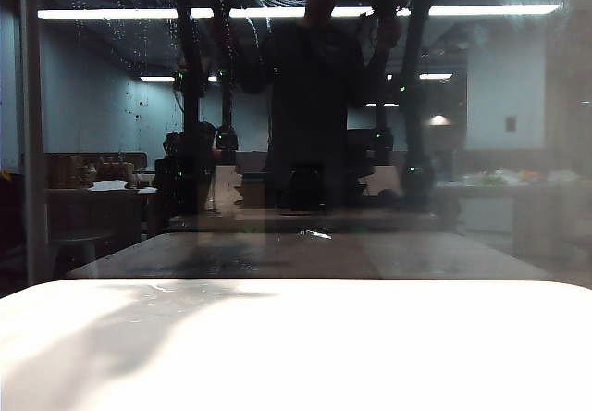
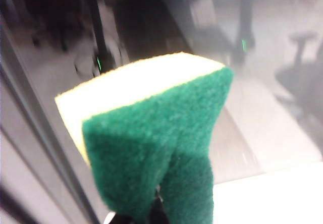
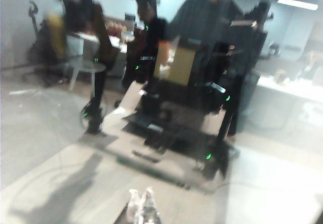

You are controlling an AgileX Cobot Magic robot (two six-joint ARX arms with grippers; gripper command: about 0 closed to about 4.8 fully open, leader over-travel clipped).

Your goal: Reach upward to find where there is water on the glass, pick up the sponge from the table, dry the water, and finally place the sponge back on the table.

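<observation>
the left gripper (image 2: 151, 215) was clamped on the sponge (image 2: 151, 143), held up near the glass (image 2: 45, 82) above the table (image 2: 272, 196). the right gripper (image 3: 142, 204) was pinched together, empty, facing the pane. the carrying step was judged in hand; next, the water (image 1: 120, 31) high up had to be wiped.

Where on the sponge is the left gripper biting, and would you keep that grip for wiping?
The left gripper is shut on the sponge at its narrow end, squeezing it so the green scouring side creases. The wide free end sticks out toward the glass. That looks worth keeping: the gripper comes from behind and broad foam leads. The right gripper looks shut and empty.
</observation>
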